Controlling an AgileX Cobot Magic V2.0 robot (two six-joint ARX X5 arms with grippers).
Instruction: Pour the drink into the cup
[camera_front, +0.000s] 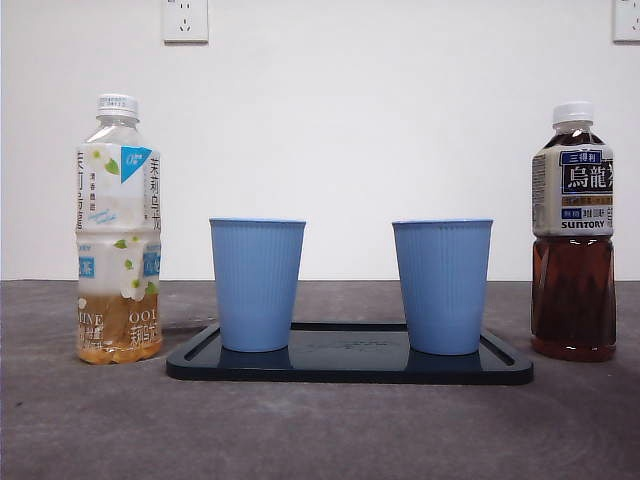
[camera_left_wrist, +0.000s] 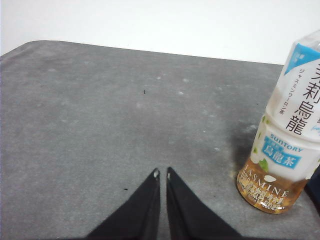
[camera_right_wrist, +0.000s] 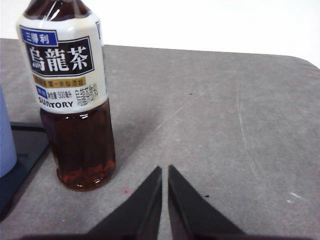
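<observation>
Left gripper: jaws closed to a thin slit, tips almost touching, holding nothing; it sits low over the bare grey table.
Jasmine tea bottle relative to left jaws: off to one side of the tips and apart from them, not between them; upright on the table.
Right gripper: jaws likewise drawn together, only a narrow gap between the tips, nothing gripped.
Oolong tea bottle relative to right jaws: near the tips but to one side, not touching them; upright, just beside the tray's corner.
Jasmine tea bottle, look: clear plastic, white cap, white label with flowers and blue patches; pale amber drink fills only the lowest part.
Oolong tea bottle, look: white cap, white and dark-blue label with large characters and "SUNTORY"; dark brown tea reaches up to the neck.
Cups: the left blue cup and the right blue cup are ribbed, upright and apart from each other; from table height their insides are hidden.
Tray: dark, flat, glossy; both cups stand on it, between the two bottles.
Wall: white, with a socket above the jasmine tea bottle.
</observation>
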